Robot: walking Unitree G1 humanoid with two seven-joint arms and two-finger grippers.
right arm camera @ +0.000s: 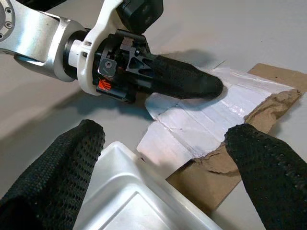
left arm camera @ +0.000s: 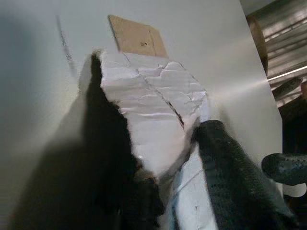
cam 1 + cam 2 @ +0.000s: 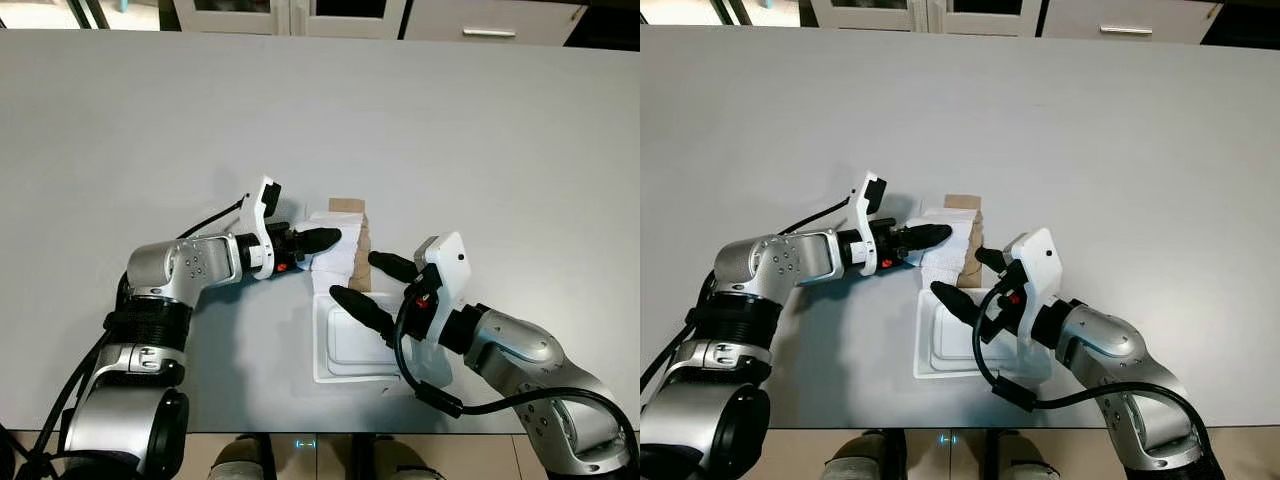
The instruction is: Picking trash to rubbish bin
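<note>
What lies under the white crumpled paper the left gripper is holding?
Torn brown cardboard lies under the white paper, sticking out past its edges. The left gripper pinches the paper; the cardboard's middle is covered.

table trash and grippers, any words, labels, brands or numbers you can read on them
None can be read.
White paper, shut in the left gripper: creased, no print.
Cardboard: plain brown; one dark speck, too small to read.
White tray: plain.
Right gripper, open over the tray: red marks, no lettering.
</note>
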